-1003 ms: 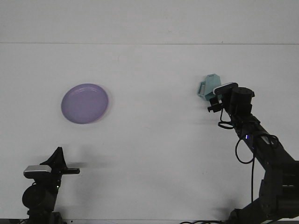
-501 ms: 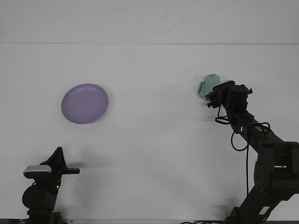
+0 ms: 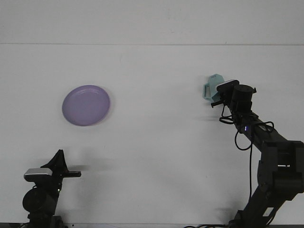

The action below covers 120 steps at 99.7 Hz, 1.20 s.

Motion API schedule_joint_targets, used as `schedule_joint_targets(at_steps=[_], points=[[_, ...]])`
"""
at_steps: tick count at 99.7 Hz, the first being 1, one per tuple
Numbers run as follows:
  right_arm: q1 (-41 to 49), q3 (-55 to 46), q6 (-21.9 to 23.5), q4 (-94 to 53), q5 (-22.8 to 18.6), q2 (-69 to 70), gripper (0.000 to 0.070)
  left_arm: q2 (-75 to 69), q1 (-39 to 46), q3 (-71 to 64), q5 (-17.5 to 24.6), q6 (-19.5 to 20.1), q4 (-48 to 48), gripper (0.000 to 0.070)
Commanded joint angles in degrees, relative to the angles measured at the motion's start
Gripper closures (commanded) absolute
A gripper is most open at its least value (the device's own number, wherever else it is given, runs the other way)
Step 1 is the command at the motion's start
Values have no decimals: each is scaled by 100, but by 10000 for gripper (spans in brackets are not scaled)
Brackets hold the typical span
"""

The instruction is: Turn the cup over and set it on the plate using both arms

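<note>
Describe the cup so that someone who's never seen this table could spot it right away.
On the white table, look to the right side, where the raised right arm's gripper reaches. The cup sits at its tip: small, pale teal, with a handle. The only other coloured item is the flat purple plate far left.

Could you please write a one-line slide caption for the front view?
Right gripper at the teal cup; purple plate waits far left, left gripper low near the front edge.

I see 2 black arms. My right arm [image 3: 266,156] carries looped black cables and a small blue light. My left arm [image 3: 42,192] bears a silver camera block.
</note>
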Motion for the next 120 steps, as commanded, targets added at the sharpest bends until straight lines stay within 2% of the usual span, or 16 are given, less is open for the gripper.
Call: schedule_joint_targets(at_steps=[1, 24, 43, 57, 82, 83, 86, 99, 120], points=[[-7, 122, -68, 114, 0, 118, 696, -4, 13, -118, 7, 2, 61, 685], [-4, 286, -42, -160, 4, -37, 695, -4, 13, -118, 7, 4, 66, 684], [-4, 723, 258, -1036, 4, -372, 695, -4, 13, -118, 7, 2, 72, 684], [-7, 1355, 619, -2216, 4, -614, 696, -4, 13, -118, 7, 2, 125, 685], [-4, 3025, 1526, -4959, -15, -804, 696, -4, 13, -116, 7, 0, 190, 685], [-4, 3442, 1722, -5578, -155, -804, 696, -4, 13, -116, 7, 2, 190, 685], [0, 3637, 1827, -5858, -258, -804, 696, -4, 13, -116, 9, 2, 190, 685], [26, 4312, 2098, -6961, -684, -804, 696, -4, 13, -116, 7, 2, 190, 684], [293, 4651, 2273, -8279, -1307, -804, 696, -4, 13, -116, 7, 0, 190, 684]])
